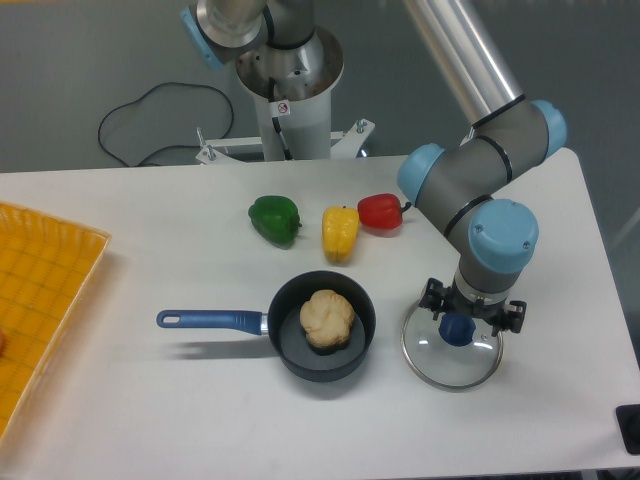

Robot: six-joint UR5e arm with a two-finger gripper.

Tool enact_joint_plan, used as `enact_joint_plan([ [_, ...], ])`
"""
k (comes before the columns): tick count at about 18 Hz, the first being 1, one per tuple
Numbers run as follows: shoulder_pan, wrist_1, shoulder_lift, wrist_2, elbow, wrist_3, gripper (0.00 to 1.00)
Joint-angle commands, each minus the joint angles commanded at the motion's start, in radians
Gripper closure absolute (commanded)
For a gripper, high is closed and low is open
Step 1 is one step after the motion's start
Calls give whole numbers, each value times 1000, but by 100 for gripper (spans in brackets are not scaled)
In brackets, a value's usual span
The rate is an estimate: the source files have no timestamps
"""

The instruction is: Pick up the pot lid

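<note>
The rounded grey arm (497, 232) has a dark-tipped pincer (473, 307).

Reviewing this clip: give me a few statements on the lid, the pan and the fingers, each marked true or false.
1. The lid lies beside the pan. True.
2. The lid's knob is blue. True.
3. The pan holds the yellow pepper. False: it holds a tan lump.
4. The fingers stand apart. True.
5. The fingers are over the pan. False: they are at the lid.

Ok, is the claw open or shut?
Open: the claw shows a wide gap between its two fingertips, near the blue knob.
</note>
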Motion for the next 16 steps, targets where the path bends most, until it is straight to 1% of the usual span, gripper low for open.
enact_joint_plan([
  [16, -2, 9, -23, -3, 0, 2, 0],
])
